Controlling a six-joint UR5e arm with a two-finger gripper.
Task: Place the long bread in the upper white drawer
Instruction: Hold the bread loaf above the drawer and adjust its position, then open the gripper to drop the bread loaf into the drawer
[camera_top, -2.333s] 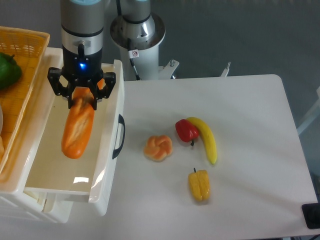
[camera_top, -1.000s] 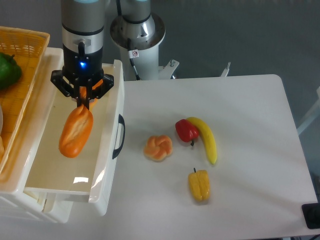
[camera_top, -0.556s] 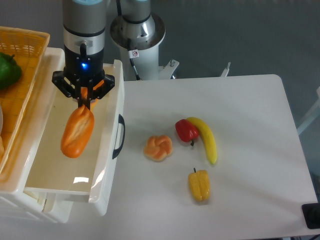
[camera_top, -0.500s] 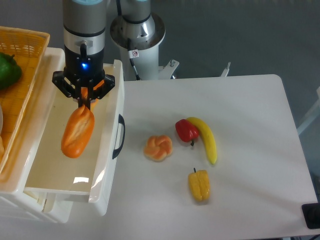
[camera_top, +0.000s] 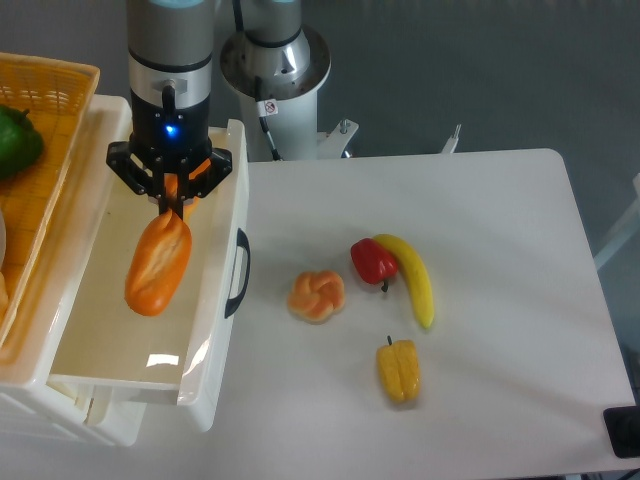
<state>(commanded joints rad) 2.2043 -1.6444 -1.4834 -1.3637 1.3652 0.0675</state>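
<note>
The end effector (camera_top: 170, 196) is closed on the long bread (camera_top: 158, 265); its two dark fingers pinch the loaf near its middle, and the front part of the loaf hangs down and a little to the left under it. The bread is over the inside of the upper white drawer (camera_top: 222, 340), which stands pulled out, with its dark curved handle (camera_top: 238, 273) on the front wall. From this view from above I cannot tell if the lower end of the bread already touches the drawer floor or if it hangs a bit above it.

So the carrying part of the task looks almost done: the loaf is off the counter (camera_top: 500, 250) and it is within the walls of the right drawer, not over the orange wicker basket (camera_top: 40, 120) that stands just beside the drawer on the left. What is left, in my judgement, is to lower the bread if it is not down yet, to open the fingers so the loaf lies flat in the drawer, and then to lift the arm away. The loaf is long, but the drawer seems long enough to take it along its length.

On the counter, well apart from the drawer, lie a small round bun (camera_top: 317, 296), a red pepper (camera_top: 373, 261) touching a banana (camera_top: 412, 278), and a yellow pepper (camera_top: 398, 369). These do not belong to the task.
</note>
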